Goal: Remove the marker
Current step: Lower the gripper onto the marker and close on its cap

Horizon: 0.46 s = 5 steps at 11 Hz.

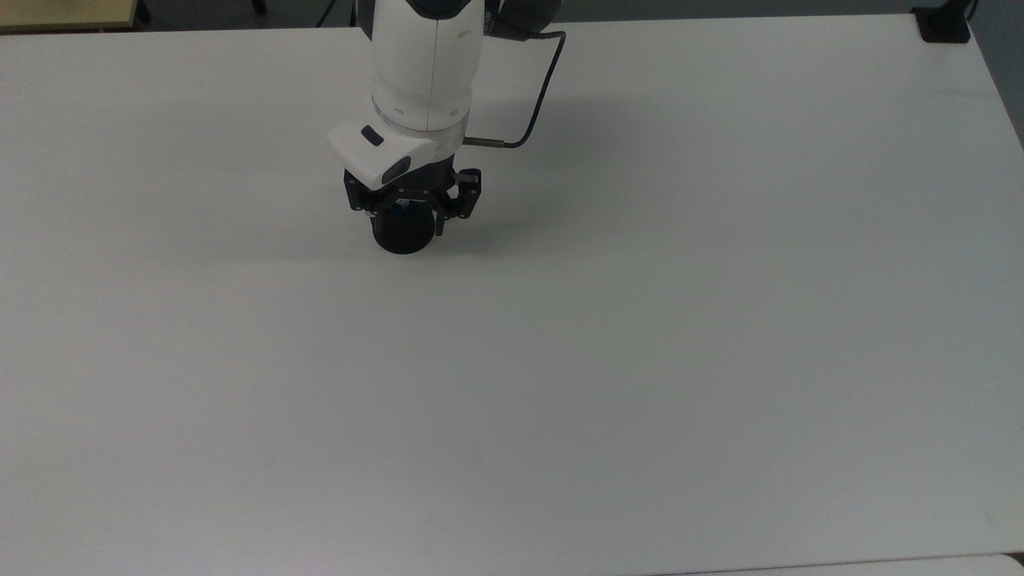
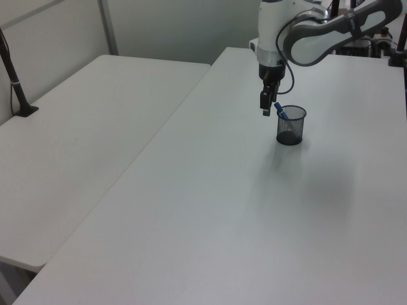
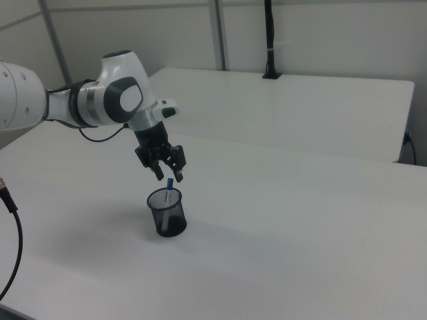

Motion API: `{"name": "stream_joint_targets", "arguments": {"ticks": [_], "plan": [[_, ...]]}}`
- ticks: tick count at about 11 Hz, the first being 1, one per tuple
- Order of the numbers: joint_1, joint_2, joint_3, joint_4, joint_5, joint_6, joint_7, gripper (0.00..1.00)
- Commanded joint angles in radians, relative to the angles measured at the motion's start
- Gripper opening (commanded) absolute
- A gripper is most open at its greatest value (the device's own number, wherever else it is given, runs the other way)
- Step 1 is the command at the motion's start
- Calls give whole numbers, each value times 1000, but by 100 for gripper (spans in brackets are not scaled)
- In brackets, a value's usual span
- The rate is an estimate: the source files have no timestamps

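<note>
The gripper [image 3: 169, 175] hung spread just above the marker [image 3: 169, 185], which stood nearly upright in the mesh cup [image 3: 167, 215], its blue cap at 12 o'clock.

The scene is evenly and softly lit from overhead — no hard glare is recorded on the white worktop [image 1: 640, 360]. Faint, diffuse shadows are cast beside the mesh cup [image 1: 404, 234] and under the arm [image 1: 424, 72]. A cool cast and mild softness are noted in the left view.
</note>
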Motion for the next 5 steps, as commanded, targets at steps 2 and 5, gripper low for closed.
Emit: {"name": "stream_joint_targets", "arguments": {"ticks": [2,5], "plan": [[-14,-58,-2,-79,-16,25,-20,47],[-28,-86,-2,-110,-18,19,-23,38]]}}
